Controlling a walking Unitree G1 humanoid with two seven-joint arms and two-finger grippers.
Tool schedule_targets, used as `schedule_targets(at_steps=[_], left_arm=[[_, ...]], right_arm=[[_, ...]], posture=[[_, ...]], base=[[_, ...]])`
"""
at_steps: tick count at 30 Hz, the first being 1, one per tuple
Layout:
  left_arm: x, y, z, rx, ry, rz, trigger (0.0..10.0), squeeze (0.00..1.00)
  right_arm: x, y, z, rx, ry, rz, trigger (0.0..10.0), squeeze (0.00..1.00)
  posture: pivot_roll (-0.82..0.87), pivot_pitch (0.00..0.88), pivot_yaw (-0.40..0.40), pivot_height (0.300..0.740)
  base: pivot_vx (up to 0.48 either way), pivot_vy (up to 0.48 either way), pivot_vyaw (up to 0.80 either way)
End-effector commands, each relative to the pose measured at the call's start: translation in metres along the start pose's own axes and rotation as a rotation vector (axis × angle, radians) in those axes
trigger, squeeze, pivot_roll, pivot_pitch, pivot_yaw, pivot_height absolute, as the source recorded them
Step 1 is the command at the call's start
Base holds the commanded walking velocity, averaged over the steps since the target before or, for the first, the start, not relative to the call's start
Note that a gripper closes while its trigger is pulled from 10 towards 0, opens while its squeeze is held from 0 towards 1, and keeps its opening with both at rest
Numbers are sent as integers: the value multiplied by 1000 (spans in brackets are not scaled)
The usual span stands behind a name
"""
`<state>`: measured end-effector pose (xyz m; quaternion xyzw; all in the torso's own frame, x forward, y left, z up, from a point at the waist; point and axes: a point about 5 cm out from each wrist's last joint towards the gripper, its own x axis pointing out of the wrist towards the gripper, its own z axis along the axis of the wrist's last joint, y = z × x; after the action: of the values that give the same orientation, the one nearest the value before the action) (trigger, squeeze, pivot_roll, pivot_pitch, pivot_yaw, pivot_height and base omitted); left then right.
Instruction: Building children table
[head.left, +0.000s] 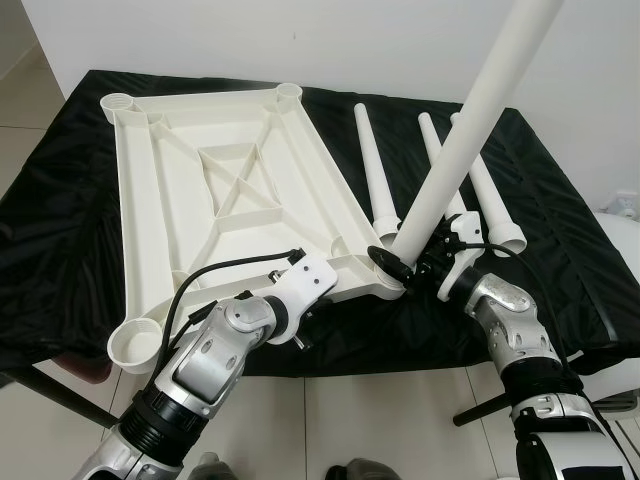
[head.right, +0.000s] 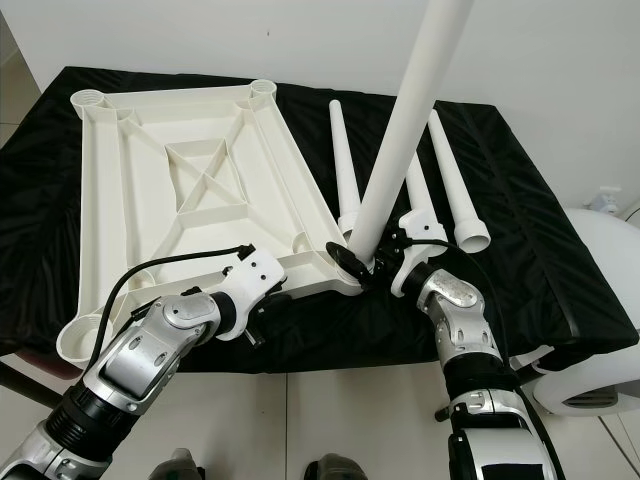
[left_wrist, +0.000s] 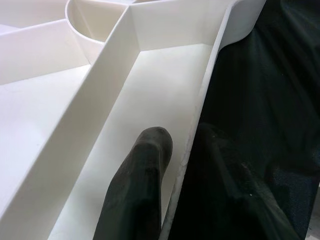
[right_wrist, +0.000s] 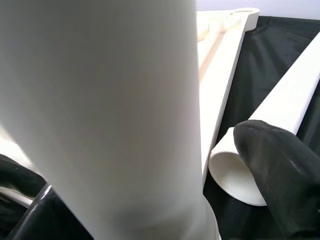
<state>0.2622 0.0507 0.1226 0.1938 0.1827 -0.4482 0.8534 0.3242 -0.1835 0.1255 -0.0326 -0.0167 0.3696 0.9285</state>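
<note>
The white tabletop (head.left: 230, 210) lay underside up on the black-draped bench (head.left: 560, 260), so its corner sockets faced upward for the legs. At the tabletop's near edge the left tool (head.left: 318, 300) pinched the rim wall, one finger (left_wrist: 140, 185) inside the channel, apparently to steady the tabletop. At its near right corner socket (head.left: 385, 262) the right tool (head.left: 415, 262) was open around a leg (head.left: 460, 150), which stood tilted with its foot in the socket, probably to seat it. The other three sockets stood empty. Right of the tabletop, three spare legs (head.left: 375, 165) lay on the cloth
</note>
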Motion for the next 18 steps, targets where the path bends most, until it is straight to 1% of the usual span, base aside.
schedule_targets(at_steps=[1, 7, 8, 9, 10, 14, 15, 16, 18], left_arm=[[5, -14, -7, -20, 27, -105, 10000, 0], [4, -12, -7, -20, 28, -102, 10000, 0], [4, -12, -7, -19, 28, -102, 10000, 0], [4, -12, -7, -19, 28, -102, 10000, 0], [4, -12, -7, -19, 28, -102, 10000, 0], [4, -12, -7, -19, 29, -102, 10000, 0], [4, -12, -7, -19, 30, -102, 10000, 0], [4, -12, -7, -19, 31, -102, 10000, 0], [3, -12, -7, -19, 31, -105, 10000, 0]], right_arm=[[-4, -6, 1, -11, 1, -13, 10000, 0], [-3, -8, 5, -17, -21, -11, 10000, 0], [-3, -8, 5, -16, -26, -4, 2549, 0], [-3, -8, 5, -16, -26, -4, 2549, 0], [-3, -8, 5, -15, -29, 0, 0, 0], [-3, -6, 3, -16, -24, 3, 0, 0], [-3, -6, 2, -18, -19, 2, 4431, 0], [-3, -5, 1, -10, -11, 3, 10000, 0], [-2, -2, -2, 1, -6, -2, 10000, 0]], posture=[[16, 22, -71, 740], [15, 25, -69, 740], [16, 25, -68, 740], [16, 25, -68, 740], [16, 26, -68, 740], [17, 28, -68, 740], [16, 29, -68, 740], [16, 31, -68, 740], [16, 32, -68, 740]], base=[[0, 0, 0], [0, 0, 0], [0, 0, 0], [0, 0, 0], [0, 0, 0], [0, 0, 0], [0, 0, 0], [0, 0, 0], [0, 0, 0]])
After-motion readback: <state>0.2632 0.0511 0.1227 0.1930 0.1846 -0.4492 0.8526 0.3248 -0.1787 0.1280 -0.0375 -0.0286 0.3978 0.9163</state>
